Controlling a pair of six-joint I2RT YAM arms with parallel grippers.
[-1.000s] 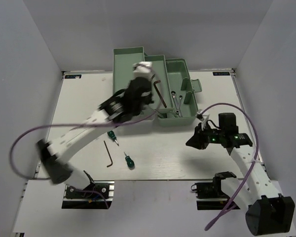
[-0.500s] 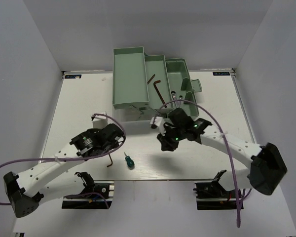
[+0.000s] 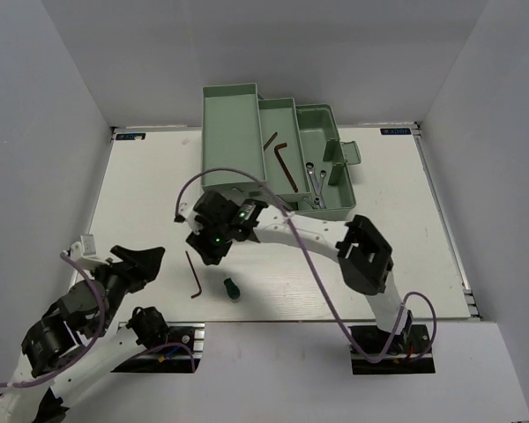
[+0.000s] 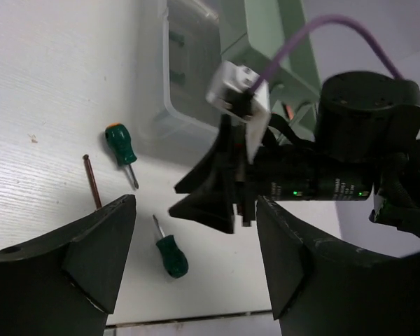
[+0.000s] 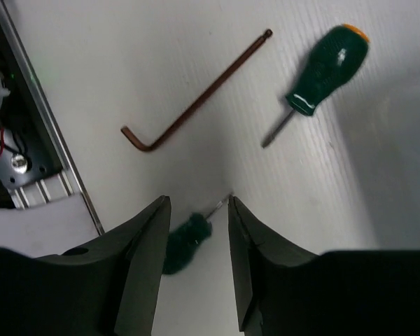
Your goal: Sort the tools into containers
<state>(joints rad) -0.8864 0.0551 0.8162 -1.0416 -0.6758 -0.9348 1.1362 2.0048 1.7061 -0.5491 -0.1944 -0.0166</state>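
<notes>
Right gripper [image 3: 209, 251] now over green screwdriver [image 5: 185, 245]; left gripper [image 3: 145, 262] at the front left.

Pale green toolbox [image 3: 232, 132] on a white table [image 3: 397, 256]. Reddish-brown hex key [image 5: 196, 101]. The far screwdriver [image 5: 327, 66] has a dark green handle with an orange cap; the near screwdriver [image 5: 184, 243] handle is dark green.

Bright, even light falls from above on the white table [image 3: 379, 256]. The shadows under the right arm [image 3: 309, 233] are soft and pale. In the left wrist view the left fingers [image 4: 98, 252] are near-black, blurred shapes, and the right side turns dim and bluish. In the right wrist view the right fingers [image 5: 140, 259] and the near screwdriver [image 5: 185, 241] are out of focus. The hex key [image 5: 196, 101] and far screwdriver [image 5: 329, 66] are sharp. A broad grey shadow lies across the right.
</notes>
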